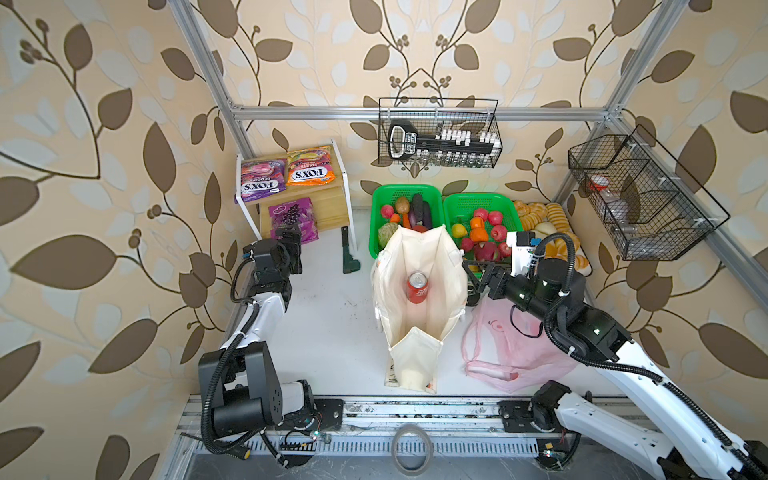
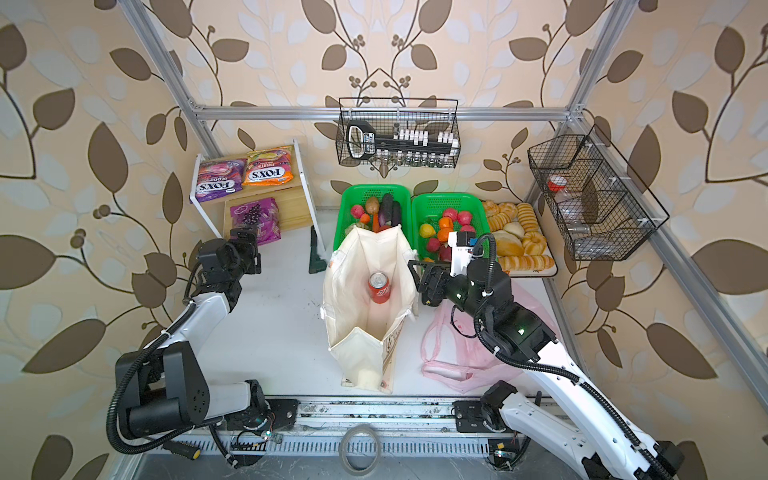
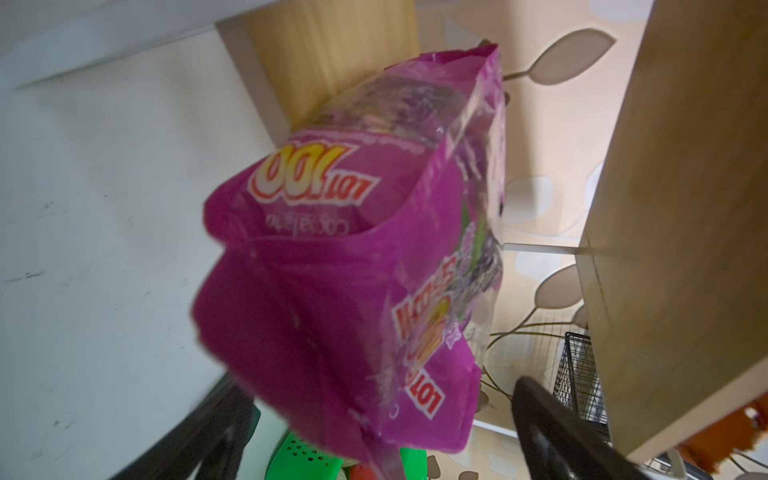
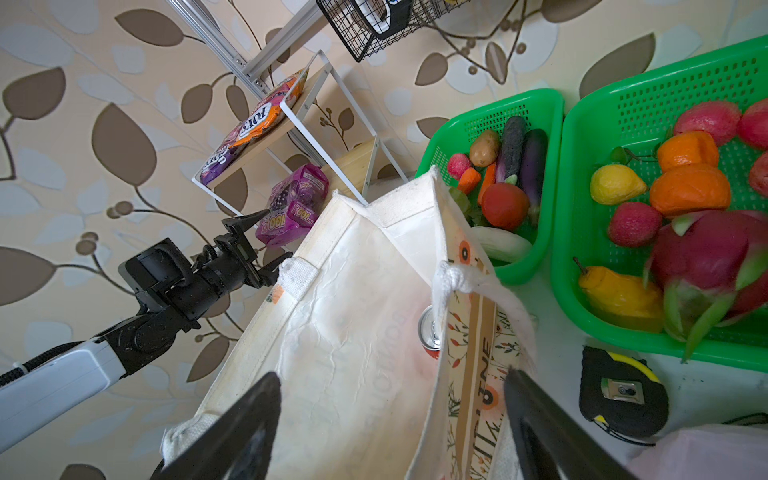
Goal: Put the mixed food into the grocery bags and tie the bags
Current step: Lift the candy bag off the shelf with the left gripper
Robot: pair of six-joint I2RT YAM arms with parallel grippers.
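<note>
While the right gripper [image 4: 390,378], jaws apart, straddles one wall of the cream tote [image 1: 419,353], the wide-spread left gripper [image 4: 269,239] should advance until the purple "100" packet [image 3: 340,257] on the lower shelf [image 1: 328,208] sits deep between its jaws.

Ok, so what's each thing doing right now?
canvas tote, standing open
red can, inside the tote
pink plastic bag, lying flat, untied
purple packet, on lower shelf
orange packet, on top shelf
left hand, open around purple packet
right hand, open at tote's rim
</note>
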